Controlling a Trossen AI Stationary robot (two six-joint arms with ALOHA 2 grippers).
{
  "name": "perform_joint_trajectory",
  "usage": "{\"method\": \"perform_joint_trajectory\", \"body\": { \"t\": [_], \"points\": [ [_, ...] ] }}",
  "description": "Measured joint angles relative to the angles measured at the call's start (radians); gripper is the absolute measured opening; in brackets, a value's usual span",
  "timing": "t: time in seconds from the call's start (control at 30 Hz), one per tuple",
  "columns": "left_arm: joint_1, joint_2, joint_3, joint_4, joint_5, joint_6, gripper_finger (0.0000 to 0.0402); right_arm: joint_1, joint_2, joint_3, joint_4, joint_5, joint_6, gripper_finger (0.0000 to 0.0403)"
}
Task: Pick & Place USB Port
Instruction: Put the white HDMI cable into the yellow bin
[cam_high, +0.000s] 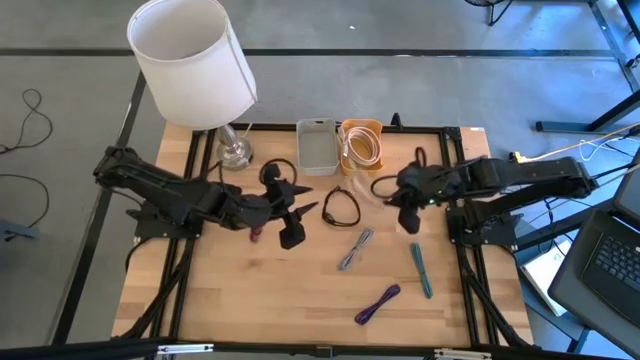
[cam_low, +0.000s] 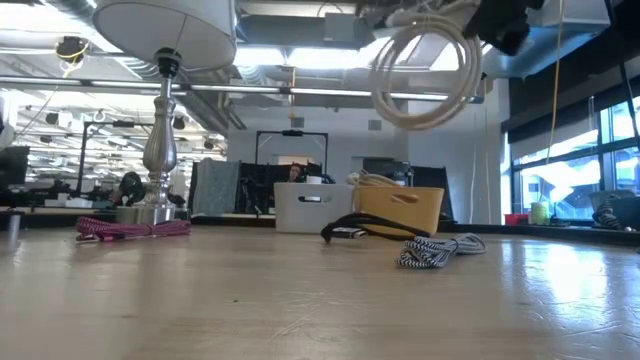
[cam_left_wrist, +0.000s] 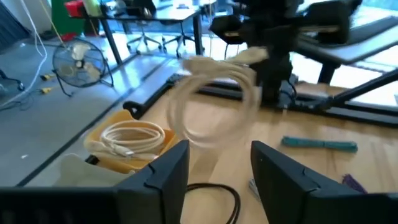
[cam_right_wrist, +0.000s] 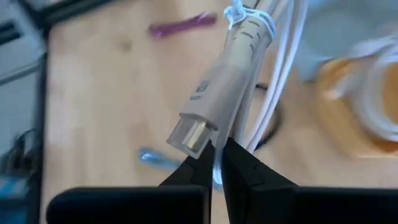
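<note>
A coiled white USB cable (cam_low: 425, 70) hangs in the air from my right gripper (cam_right_wrist: 217, 155), which is shut on it above the table's middle right (cam_high: 405, 200). The left wrist view shows the coil (cam_left_wrist: 217, 93) hanging to the right of the yellow bin (cam_left_wrist: 124, 146), which holds another white coil (cam_high: 362, 145). Beside it stands a grey bin (cam_high: 317, 145). My left gripper (cam_left_wrist: 217, 174) is open and holds nothing. It hovers left of centre (cam_high: 290, 215), pointing toward my right arm. My right gripper pinches the white cable between its two fingertips (cam_right_wrist: 239, 165) at the plug end, right beside the beige plug housing (cam_right_wrist: 214, 99). The metal plug tip (cam_right_wrist: 186, 135) sticks out past the fingers. The coil (cam_low: 425, 70) is lifted clear and hangs below the gripper.
A lamp (cam_high: 195, 60) stands at the far left corner. A black cable (cam_high: 340, 207), a striped one (cam_high: 355, 248), a teal one (cam_high: 420, 268), a purple one (cam_high: 377, 303) and a pink one (cam_high: 256, 235) lie on the wood.
</note>
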Motion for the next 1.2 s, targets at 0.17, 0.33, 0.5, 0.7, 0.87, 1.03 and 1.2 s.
{"method": "perform_joint_trajectory", "body": {
  "t": [0.17,0.33,0.5,0.7,0.87,1.03,1.2],
  "points": [
    [-0.035,-0.055,0.0,-0.005,-0.052,0.015,0.0152,-0.077,-0.001,0.081,0.002,0.094,-0.037,0.0013],
    [-0.05,-0.083,0.0,-0.071,-0.056,0.017,0.0138,-0.245,0.046,0.112,0.045,0.099,-0.091,0.0013],
    [-0.05,-0.085,0.0,-0.131,-0.056,0.017,0.0132,-0.42,0.142,0.112,0.099,-0.046,-0.109,0.0013],
    [-0.05,-0.085,0.0,-0.158,-0.056,0.085,0.0135,-0.562,0.275,0.112,0.146,-0.082,-0.166,0.0013],
    [-0.05,-0.085,0.0,-0.158,-0.056,0.159,0.0134,-0.637,0.295,0.112,0.128,-0.008,-0.141,0.0013],
    [-0.05,-0.085,0.0,-0.158,-0.085,0.204,0.013,-0.649,0.301,0.112,0.059,-0.055,-0.1,0.0013],
    [-0.033,-0.085,0.0,-0.158,-0.118,0.227,0.0131,-0.643,0.311,0.112,0.028,-0.03,-0.104,0.0013]
  ]
}}
